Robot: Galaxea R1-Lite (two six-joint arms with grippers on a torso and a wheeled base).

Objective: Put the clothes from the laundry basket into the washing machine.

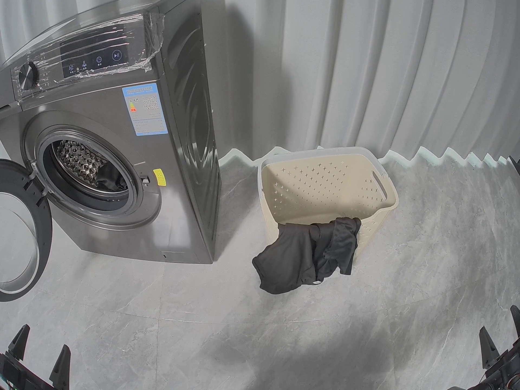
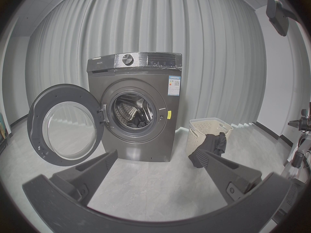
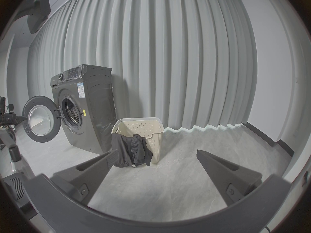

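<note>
Black garment (image 1: 306,253) drapes the near rim of the laundry basket (image 1: 325,190) at one o'clock, handy for us to seize, the washing machine (image 1: 97,106) standing open at ten o'clock, our left gripper (image 1: 43,342) and right gripper (image 1: 499,323) spread and empty.

Soft, even light, seemingly from overhead. The washing machine (image 1: 184,136) casts a shadow on the curtain (image 1: 379,55); its panel wrap (image 1: 92,55) glints. Both wrist views bow, with dark edges.

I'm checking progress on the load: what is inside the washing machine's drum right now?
A dark piece of clothing lies low in the drum, against bare perforated metal. The door ring hides the drum's near bottom and sides, so more could lie there.
</note>
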